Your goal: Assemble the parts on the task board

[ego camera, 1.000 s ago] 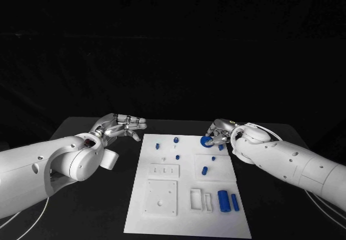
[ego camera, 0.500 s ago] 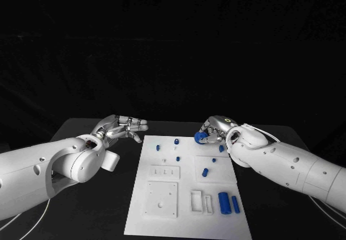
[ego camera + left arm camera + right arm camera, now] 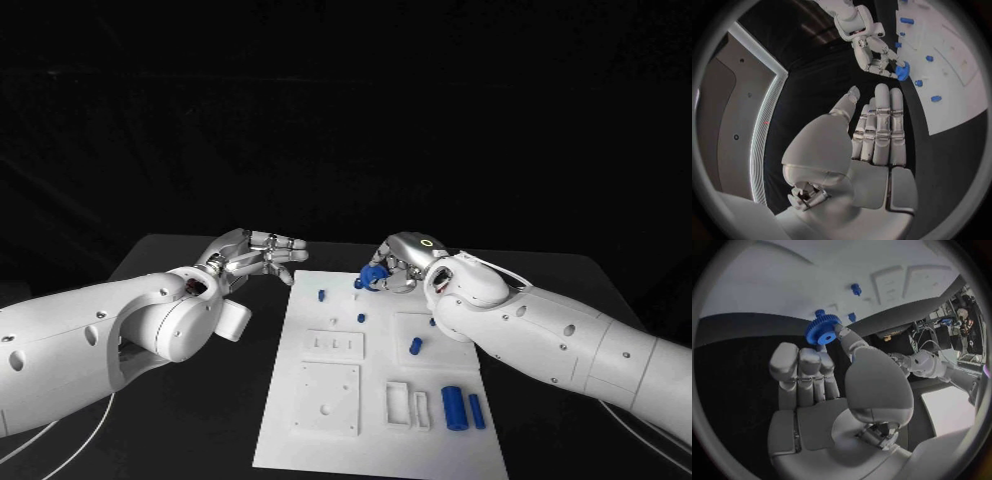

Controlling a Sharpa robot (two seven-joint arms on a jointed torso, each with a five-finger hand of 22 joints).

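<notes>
My right hand (image 3: 407, 263) holds a blue gear (image 3: 374, 273) in its fingertips over the far end of the white task board (image 3: 378, 420). The right wrist view shows the gear (image 3: 822, 330) pinched between thumb and fingers (image 3: 811, 367), close above the board (image 3: 786, 285). My left hand (image 3: 257, 256) hovers with fingers apart and holds nothing, just off the board's far left corner. From the left wrist, that hand's straight fingers (image 3: 879, 130) point toward the right hand (image 3: 873, 52) and the gear (image 3: 901, 71). Small blue pegs (image 3: 320, 295) stand near the board's far end.
Two blue cylinders (image 3: 462, 408) lie side by side at the board's near right. A blue piece (image 3: 415, 346) sits mid-board. White blocks (image 3: 329, 397) and slotted pieces (image 3: 405, 403) occupy the near half. Black table (image 3: 216, 420) flanks the board on both sides.
My right hand has carried the blue gear leftward along the board's far end. The left hand has stayed about where it was.
</notes>
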